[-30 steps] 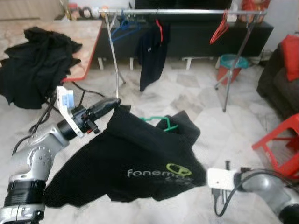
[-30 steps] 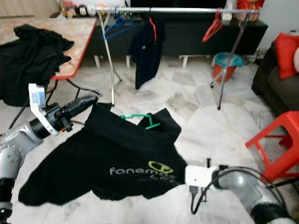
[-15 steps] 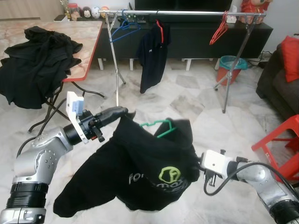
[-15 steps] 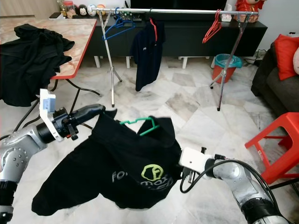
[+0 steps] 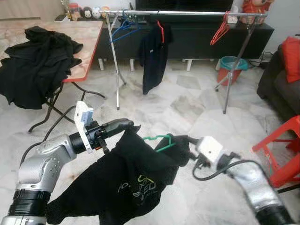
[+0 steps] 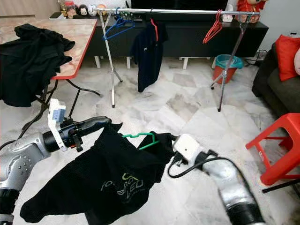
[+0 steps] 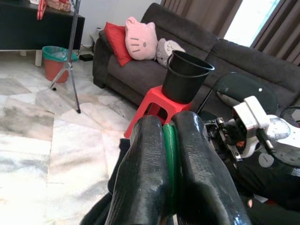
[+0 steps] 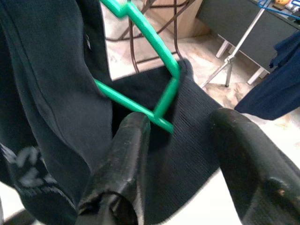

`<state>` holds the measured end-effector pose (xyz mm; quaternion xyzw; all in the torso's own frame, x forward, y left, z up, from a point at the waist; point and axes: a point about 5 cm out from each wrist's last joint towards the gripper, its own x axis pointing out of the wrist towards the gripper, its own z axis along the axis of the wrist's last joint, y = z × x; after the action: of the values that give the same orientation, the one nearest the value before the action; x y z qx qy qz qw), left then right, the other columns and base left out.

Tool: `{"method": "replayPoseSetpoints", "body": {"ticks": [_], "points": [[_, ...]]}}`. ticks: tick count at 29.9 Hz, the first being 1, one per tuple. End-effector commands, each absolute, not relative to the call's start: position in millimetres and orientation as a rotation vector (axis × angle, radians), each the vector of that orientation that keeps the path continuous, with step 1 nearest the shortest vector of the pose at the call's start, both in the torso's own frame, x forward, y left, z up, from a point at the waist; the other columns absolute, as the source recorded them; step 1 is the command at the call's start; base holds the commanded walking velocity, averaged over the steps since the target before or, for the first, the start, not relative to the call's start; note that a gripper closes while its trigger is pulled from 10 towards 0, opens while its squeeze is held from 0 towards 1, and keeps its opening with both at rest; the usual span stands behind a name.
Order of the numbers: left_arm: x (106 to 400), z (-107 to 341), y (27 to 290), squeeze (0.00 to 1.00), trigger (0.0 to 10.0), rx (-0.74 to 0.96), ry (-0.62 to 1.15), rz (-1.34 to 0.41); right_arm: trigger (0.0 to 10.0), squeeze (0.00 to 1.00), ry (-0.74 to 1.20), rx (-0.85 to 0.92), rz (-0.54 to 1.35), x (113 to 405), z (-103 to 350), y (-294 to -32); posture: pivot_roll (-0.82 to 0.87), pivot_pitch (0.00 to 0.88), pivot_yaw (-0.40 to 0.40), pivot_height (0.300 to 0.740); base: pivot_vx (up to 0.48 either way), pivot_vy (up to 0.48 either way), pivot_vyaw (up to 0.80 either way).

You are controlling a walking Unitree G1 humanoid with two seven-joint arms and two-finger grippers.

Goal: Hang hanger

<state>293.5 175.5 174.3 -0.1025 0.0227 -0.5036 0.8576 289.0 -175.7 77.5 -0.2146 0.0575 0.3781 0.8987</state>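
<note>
A black T-shirt (image 5: 133,180) with a yellow-green logo hangs bunched on a green hanger (image 5: 158,140) low over the floor. My left gripper (image 5: 125,124) is shut on the hanger's left end with cloth over it; the left wrist view shows green plastic (image 7: 169,154) pinched between the fingers. My right gripper (image 5: 186,140) is at the shirt's right shoulder, just right of the hanger's right end. In the right wrist view its fingers (image 8: 126,154) stand wide open, with the hanger's green bar (image 8: 140,33) and black cloth between them. The silver clothes rail (image 5: 187,12) runs across the back.
On the rail hang blue hangers (image 5: 123,29), a navy shirt (image 5: 152,56) and red hangers (image 5: 219,29). A table (image 5: 89,33) with a heap of black clothes stands at left. A red stool (image 5: 281,150) and a dark sofa (image 5: 281,86) are at right, a teal bin (image 5: 233,63) behind.
My right gripper has swung up and left from the shirt's hem to the hanger's right shoulder. The spread shirt has bunched together and now hangs from the hanger. The left gripper shifted slightly right.
</note>
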Motion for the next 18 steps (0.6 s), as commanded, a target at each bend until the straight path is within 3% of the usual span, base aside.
{"method": "replayPoseSetpoints", "body": {"ticks": [1,9,18], "points": [[291.5,185.5,171.2,0.00,10.0,-0.187,0.000,-1.094,10.0,0.00,0.105,-0.377,0.750,287.0,77.9,-174.3,0.11,0.000,-0.011,0.740,0.000,0.000,0.00],[291.1,185.6,170.3,0.00,10.0,-0.187,0.002,-1.099,10.0,0.00,0.110,-0.254,0.696,284.4,72.0,-170.5,0.11,0.000,-0.011,0.740,0.000,0.000,0.00],[289.9,184.6,169.2,0.00,10.0,-0.188,0.004,-1.097,10.0,0.00,0.055,0.041,0.359,274.5,72.9,-198.0,0.10,0.000,-0.012,0.740,0.000,0.000,0.00]]}}
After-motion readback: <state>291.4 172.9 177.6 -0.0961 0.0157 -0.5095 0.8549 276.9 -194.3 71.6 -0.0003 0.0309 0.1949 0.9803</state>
